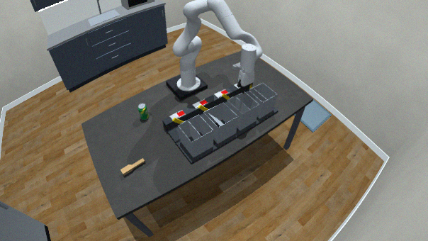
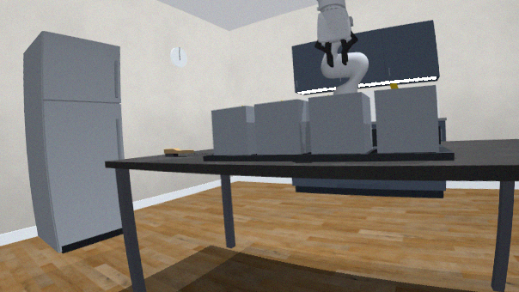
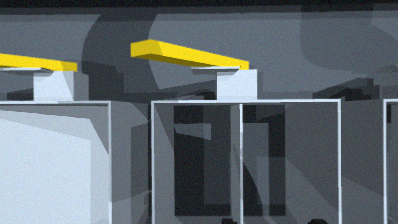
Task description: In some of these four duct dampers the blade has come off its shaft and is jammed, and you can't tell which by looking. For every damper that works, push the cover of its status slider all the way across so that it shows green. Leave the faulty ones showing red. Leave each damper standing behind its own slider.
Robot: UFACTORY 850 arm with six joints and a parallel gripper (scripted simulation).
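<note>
Four grey duct dampers stand in a row on a black base (image 1: 227, 120) on the dark table; they show as grey boxes in the exterior view (image 2: 339, 122). Behind them runs a strip of status sliders; three show red (image 1: 181, 113) (image 1: 203, 102) (image 1: 224, 93), and the fourth is hidden under my arm. Each damper has a yellow lever (image 3: 187, 54). My gripper (image 1: 244, 84) hangs above the third damper from the left. Its fingers (image 2: 337, 56) are partly apart with nothing between them. The wrist view looks into an open damper frame (image 3: 245, 160) with its blade edge-on.
A green can (image 1: 142, 111) stands left of the row. A wooden block (image 1: 132, 166) lies near the table's front left. My arm's base (image 1: 186, 85) is behind the sliders. A fridge (image 2: 73, 137) and cabinets (image 1: 106, 39) stand away from the table.
</note>
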